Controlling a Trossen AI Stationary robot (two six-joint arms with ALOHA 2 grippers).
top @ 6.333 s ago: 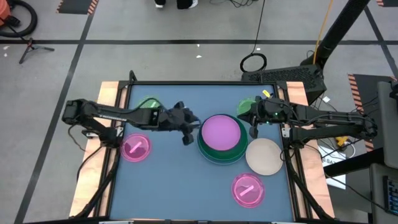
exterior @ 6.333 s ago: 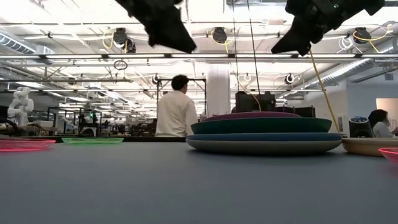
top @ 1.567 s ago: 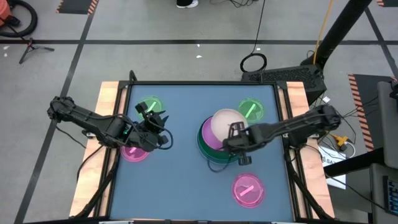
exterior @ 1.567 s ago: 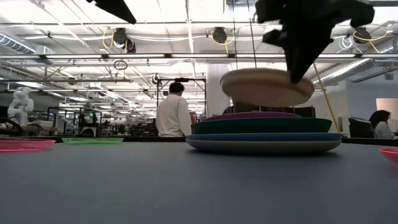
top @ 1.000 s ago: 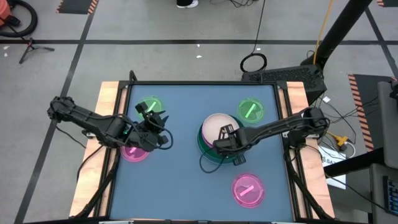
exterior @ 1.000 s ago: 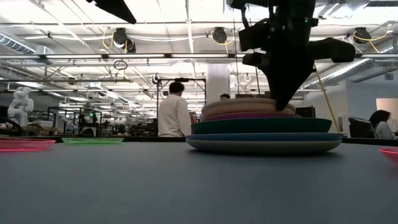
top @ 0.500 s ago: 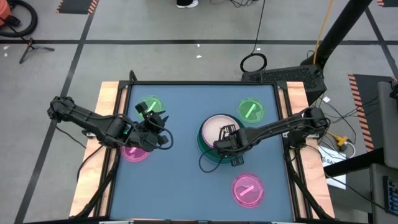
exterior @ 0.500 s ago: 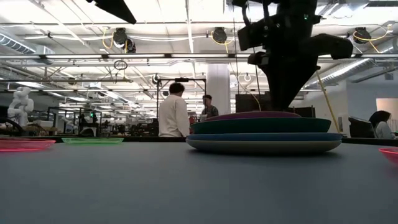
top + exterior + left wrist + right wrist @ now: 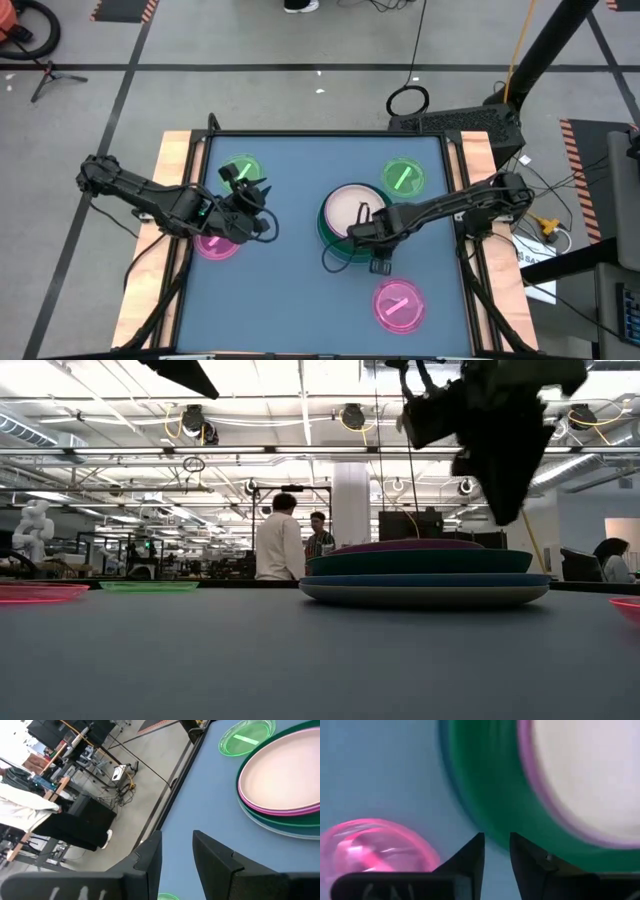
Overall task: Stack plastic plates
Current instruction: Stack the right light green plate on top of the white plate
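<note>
The stack of plates stands right of the table's middle: grey-white and blue at the bottom, then dark green and purple, with the beige plate on top. Its bottom plate rests on the table. My right gripper hangs open above the stack's near edge, clear of it. Two small green plates and two pink ones lie singly on the table. My left gripper waits open over the left side, beside the left green plate.
People stand in the room beyond the far edge. Blue table top lies bare between the stack and the left plates. Wooden rails run along the table's left and right sides.
My right gripper set the beige plate, still tilted a second ago, flat on top of the stack and let go. It then rose and drew back toward the table's near edge. The left arm moved up and over toward the left green plate.
</note>
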